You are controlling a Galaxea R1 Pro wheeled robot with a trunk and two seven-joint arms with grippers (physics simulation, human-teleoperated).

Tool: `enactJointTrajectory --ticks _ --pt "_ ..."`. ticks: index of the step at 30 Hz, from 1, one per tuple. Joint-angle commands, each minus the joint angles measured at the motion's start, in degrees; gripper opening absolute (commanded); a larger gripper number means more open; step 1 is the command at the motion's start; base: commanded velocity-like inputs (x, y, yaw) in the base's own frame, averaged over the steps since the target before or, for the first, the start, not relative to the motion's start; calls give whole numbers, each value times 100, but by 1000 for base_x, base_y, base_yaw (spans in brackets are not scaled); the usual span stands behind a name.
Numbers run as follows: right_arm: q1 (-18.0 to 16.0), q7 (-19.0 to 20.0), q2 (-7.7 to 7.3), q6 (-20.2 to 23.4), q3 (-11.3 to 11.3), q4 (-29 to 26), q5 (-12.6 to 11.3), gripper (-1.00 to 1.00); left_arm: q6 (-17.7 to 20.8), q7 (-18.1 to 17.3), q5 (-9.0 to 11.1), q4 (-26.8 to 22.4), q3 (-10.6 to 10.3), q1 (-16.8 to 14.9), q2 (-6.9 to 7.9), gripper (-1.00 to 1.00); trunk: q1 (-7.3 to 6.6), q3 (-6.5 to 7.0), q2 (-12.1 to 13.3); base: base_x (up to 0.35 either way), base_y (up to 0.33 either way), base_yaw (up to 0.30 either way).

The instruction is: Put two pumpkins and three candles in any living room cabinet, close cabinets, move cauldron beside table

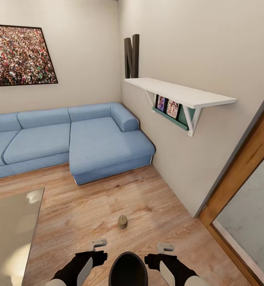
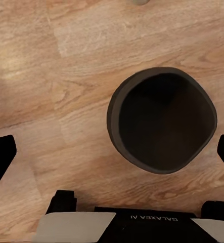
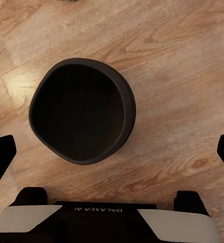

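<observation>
Wooden floor (image 1: pixel 147 206) carries the squat black round cauldron (image 1: pixel 128 269) between my left gripper (image 1: pixel 99 243) and right gripper (image 1: pixel 165 248), both spread wide, holding nothing. It looks rigid and heavyish, so I judge its rim the best hold.

Head camera high, angled down and forward across the floor (image 1: pixel 108 198) toward sofa (image 1: pixel 68 139) and corner. Both wrist cameras face straight down, close over the boards. All three share the cauldron (image 1: pixel 128 270) (image 2: pixel 162 121) (image 3: pixel 81 116): bottom centre, right of centre, left of centre respectively.
</observation>
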Motion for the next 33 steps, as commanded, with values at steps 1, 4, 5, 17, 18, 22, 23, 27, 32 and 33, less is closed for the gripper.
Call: enactJointTrajectory --ticks 1,4,5,17,18,22,23,27,32,33 --pt "-1 -32 0 26 27 -13 -59 100 30 67 62 -13 -11 -1 -5 100 23 -25 -47 0 0 0" --pt "-1 -33 0 -126 27 -11 -62 100 22 141 71 -13 -9 -1 -10 100 89 -79 -167 0 0 0" --pt "-1 -36 0 -204 27 -9 -62 100 20 156 76 -13 -6 -1 -3 100 111 -97 -208 0 0 0" --pt "0 -44 0 -352 27 -7 -54 100 9 173 84 -5 -15 -1 -22 100 375 -313 -689 0 0 0" --pt "0 -44 0 -354 27 -7 -54 100 9 173 84 -7 -14 -1 -17 100 397 -331 -729 0 0 0" --pt "0 -39 0 -364 27 -5 -54 100 -88 173 84 -5 -11 -1 -7 100 485 -402 -889 0 0 0" --pt "0 -39 0 -365 27 -4 -54 100 -126 175 86 -5 -11 -1 -8 100 507 -420 -929 0 0 0" --pt "0 -31 0 -366 27 -4 -54 100 -269 178 93 -4 -17 -1 -12 100 594 -492 -1090 0 0 0" --pt "-1 -22 0 -367 27 -7 -54 100 -309 178 97 -4 -25 0 -24 100 704 -582 -1290 0 0 0" --pt "-1 -21 0 -369 27 -7 -54 100 -312 180 97 -4 -26 0 -27 100 726 -600 -1331 0 0 0"
